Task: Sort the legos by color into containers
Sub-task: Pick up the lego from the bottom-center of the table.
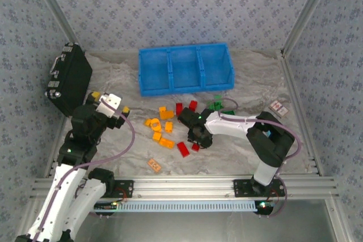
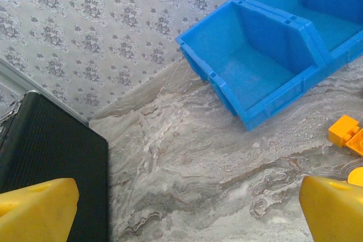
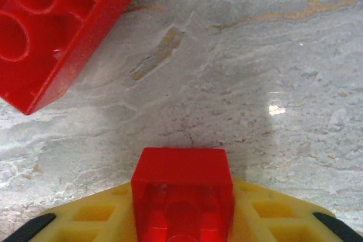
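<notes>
The legos lie loose on the marbled table: orange-yellow ones (image 1: 159,126) left of centre, red ones (image 1: 179,109) in the middle, green ones (image 1: 218,105) to the right. Behind them stands the blue bin (image 1: 184,89) with its three containers. My right gripper (image 3: 182,219) is low over the table and shut on a small red brick (image 3: 182,188), held between its yellow fingers (image 3: 96,216). A larger red brick (image 3: 51,26) lies just beyond it. My left gripper (image 2: 190,208) hangs open over bare table, with nothing between its yellow fingertips (image 2: 37,208). It is left of the orange bricks and off to the left of the bin, nearer the front than it.
A black hard case (image 1: 69,77) leans at the far left, close to the left arm. A flat orange tag (image 1: 154,164) lies near the front rail. Small cards (image 1: 278,107) sit at the right edge. Metal frame posts and patterned walls bound the table.
</notes>
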`<state>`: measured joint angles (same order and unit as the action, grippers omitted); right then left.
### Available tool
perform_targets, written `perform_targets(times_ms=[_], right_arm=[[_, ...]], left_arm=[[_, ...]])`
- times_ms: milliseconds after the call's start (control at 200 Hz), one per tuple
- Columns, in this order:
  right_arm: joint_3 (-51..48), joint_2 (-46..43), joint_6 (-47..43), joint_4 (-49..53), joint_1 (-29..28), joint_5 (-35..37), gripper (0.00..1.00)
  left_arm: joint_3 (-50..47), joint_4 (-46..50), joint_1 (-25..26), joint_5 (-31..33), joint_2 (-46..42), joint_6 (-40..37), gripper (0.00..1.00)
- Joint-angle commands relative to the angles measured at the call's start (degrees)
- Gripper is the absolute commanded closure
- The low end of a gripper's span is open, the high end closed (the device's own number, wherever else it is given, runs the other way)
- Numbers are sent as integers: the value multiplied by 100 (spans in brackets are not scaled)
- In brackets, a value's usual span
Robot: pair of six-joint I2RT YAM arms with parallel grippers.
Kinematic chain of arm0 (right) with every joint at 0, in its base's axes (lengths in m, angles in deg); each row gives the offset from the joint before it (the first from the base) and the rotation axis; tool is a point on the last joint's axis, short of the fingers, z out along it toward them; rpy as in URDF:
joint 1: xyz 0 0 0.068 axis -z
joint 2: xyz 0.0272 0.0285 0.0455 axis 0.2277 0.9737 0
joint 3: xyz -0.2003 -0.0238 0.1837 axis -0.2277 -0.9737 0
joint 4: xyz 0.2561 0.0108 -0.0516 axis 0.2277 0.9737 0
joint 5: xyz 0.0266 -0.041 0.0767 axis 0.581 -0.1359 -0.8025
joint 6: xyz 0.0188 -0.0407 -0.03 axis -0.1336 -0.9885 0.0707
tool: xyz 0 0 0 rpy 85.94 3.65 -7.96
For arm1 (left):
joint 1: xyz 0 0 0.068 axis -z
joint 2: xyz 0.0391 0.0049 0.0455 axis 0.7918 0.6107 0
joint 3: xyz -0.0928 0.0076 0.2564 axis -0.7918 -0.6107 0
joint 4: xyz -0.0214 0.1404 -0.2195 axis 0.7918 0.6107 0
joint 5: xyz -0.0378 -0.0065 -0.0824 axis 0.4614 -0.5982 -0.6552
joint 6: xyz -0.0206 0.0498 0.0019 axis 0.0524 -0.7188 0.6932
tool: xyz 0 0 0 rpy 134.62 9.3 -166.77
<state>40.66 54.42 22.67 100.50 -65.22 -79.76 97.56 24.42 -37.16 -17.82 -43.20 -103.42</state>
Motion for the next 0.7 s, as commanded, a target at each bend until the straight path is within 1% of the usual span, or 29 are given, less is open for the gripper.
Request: perform_targets(times_ms=[0,70,130,250,260,275,345,500,580,615,695], right_arm=[[57,-24,-137,36,-2,95,66],[94,-90,-332,51,26,97,68],[233,-147,-587,131,74,64,68],[861,-135,-1292,701,269,112,68],[1104,-121,-1393,776,300,119,68],[1193,-118,-1459,819,314,128,68],[1722,-75,-1920,1057,506,211,68],[2887,182,-2977,1264,1082,371,68],[3495,519,-3603,1167,1439,368,68],[3794,702,-4077,1139,1565,369,68],[4468,1178,-4766,1090,1830,368,67]], left_arm=[[21,-142,47,-20,25,-86,0],[46,-160,45,-38,75,-4,0],[224,-130,-22,-53,149,401,0],[482,-219,-69,-804,325,1079,0],[480,-242,-68,-835,337,1125,0],[482,-265,-76,-861,360,1188,0],[473,-287,-82,-824,465,1375,0],[491,-180,-87,-780,568,1415,0],[457,-200,-109,-785,614,1560,0],[455,-201,-129,-797,651,1658,0],[333,-310,-163,-807,685,1926,0]])
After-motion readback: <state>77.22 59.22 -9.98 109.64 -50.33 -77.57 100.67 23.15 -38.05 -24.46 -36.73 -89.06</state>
